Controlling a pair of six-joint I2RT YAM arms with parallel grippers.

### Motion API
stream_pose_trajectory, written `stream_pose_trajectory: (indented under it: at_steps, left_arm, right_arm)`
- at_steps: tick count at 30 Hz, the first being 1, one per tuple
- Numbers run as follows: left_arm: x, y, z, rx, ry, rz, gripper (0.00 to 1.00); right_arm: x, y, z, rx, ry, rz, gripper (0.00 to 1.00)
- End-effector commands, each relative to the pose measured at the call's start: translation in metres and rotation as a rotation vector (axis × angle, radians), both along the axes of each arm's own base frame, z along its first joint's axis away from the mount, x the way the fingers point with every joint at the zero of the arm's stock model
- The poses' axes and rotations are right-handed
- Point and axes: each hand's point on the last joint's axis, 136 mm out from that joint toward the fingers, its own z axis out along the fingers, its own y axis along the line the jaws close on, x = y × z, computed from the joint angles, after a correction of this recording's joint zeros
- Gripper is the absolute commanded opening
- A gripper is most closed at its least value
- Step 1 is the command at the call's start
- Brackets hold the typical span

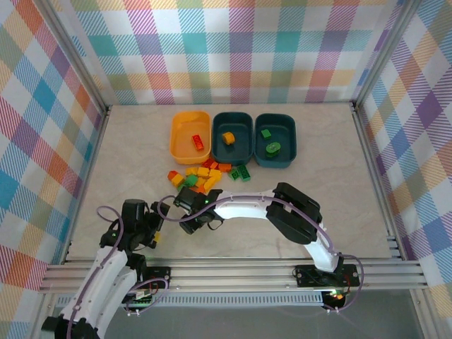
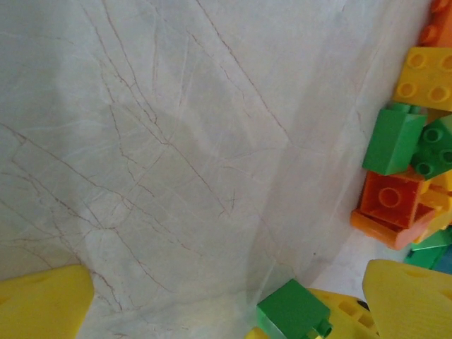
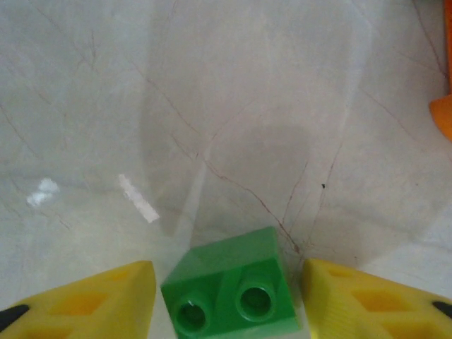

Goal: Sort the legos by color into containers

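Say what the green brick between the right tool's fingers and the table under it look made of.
Green brick: likely hard moulded plastic, smooth with slight sheen; crisp edges, hollow studs. Table: marble-look surface, probably laminate or film; thin brown veins, glossy glare spots.

Bright, even, from overhead in the top external view; sharp throughout, with shadows faint and soft-edged on the pale surface (image 1: 339,162). Softer in the left wrist view, blurred most on the fingertips (image 2: 42,304) of the left claw (image 2: 226,314). In the right wrist view, small white glare streaks at left, a broad grey shadow above the green lego (image 3: 229,289), right claw (image 3: 229,304) out of focus.
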Motion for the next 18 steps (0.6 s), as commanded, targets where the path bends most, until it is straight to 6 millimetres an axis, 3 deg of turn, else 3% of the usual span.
stream_pose_trajectory:
  at_steps: [1,7,10,12,14,18]
  left_arm:
    - [-0.011,-0.009,-0.021,-0.009,0.077,-0.090,1.00]
    - [-0.005,-0.010,-0.016,0.030,0.097,-0.156,1.00]
    - [-0.002,-0.008,-0.012,0.079,0.122,-0.217,1.00]
    - [0.002,-0.013,-0.010,0.085,0.133,-0.261,1.00]
    - [0.007,-0.021,-0.009,0.080,0.134,-0.311,1.00]
    - [0.015,-0.048,-0.005,0.105,0.120,-0.450,1.00]
  right_arm:
    - [-0.008,-0.007,-0.008,-0.063,0.003,0.017,0.46]
    - [-0.001,-0.006,0.019,-0.006,-0.063,0.021,0.36]
    - [0.017,-0.012,0.041,0.023,-0.116,-0.017,0.34]
    - [0.037,-0.023,0.058,0.044,-0.145,-0.061,0.33]
    - [0.071,-0.043,0.082,0.070,-0.186,-0.134,0.33]
    - [0.142,-0.107,0.116,0.114,-0.209,-0.344,0.32]
